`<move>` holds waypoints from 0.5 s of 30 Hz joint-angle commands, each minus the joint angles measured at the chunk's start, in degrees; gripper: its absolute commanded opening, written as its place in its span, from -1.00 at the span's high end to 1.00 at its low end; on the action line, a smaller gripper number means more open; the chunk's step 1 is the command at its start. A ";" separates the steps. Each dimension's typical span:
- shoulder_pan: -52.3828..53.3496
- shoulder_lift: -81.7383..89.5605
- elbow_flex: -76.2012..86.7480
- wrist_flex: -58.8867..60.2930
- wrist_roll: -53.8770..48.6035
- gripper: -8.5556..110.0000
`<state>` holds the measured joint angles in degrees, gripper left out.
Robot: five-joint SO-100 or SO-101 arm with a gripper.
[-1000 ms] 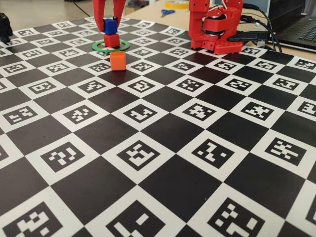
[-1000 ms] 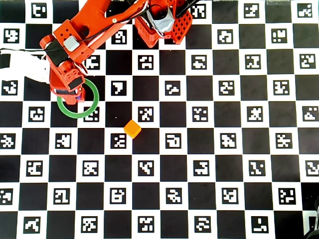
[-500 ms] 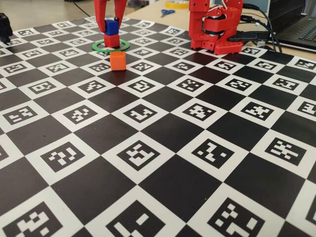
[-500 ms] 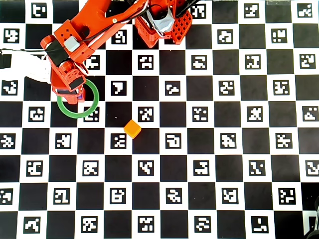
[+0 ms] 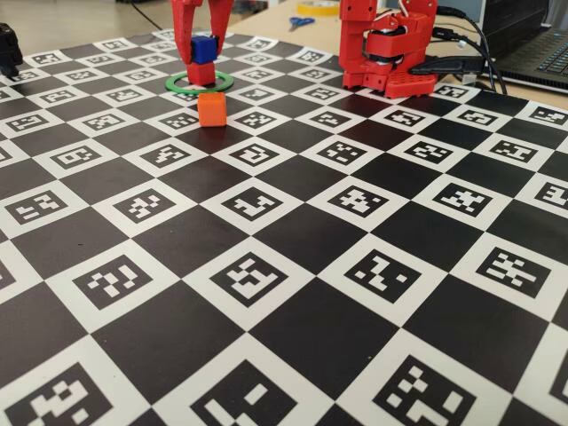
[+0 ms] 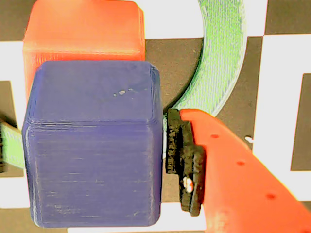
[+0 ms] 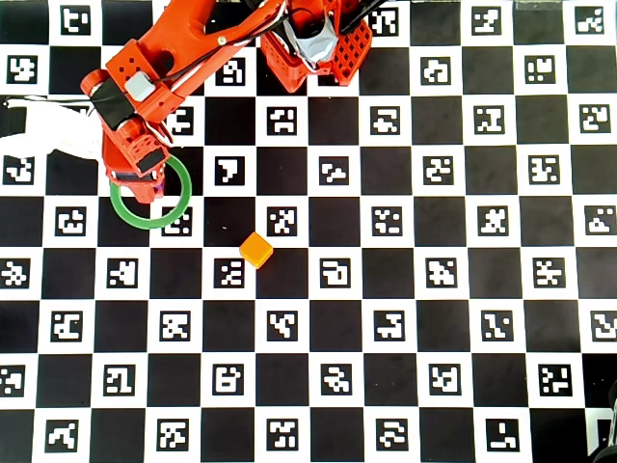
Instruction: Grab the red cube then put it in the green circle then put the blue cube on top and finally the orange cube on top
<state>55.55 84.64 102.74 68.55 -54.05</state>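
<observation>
Wrist view alone shows a narrow gap between blue cube (image 6: 92, 145) and the hand's black pad (image 6: 183, 160), fixed view shows blue cube stacked on red cube (image 5: 201, 74) inside green circle (image 5: 199, 85), hand (image 5: 203, 44) slightly apart around it, orange cube (image 5: 211, 108) just outside on the worktop (image 5: 293, 266)

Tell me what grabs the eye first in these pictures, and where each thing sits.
The red robot arm's claw straddles a small deep-blue plastic cube stacked on a small matte red plastic cube inside the thin flat green ring, at the far left of the checkered marker board in the fixed view. A small bright orange plastic cube waits alone just in front of the ring.
</observation>
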 commanded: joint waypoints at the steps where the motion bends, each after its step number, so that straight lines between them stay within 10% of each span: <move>1: 0.62 3.08 -0.79 -0.97 0.88 0.27; 15: -0.53 7.03 -2.72 2.81 1.76 0.08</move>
<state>55.55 84.90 102.74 70.66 -52.73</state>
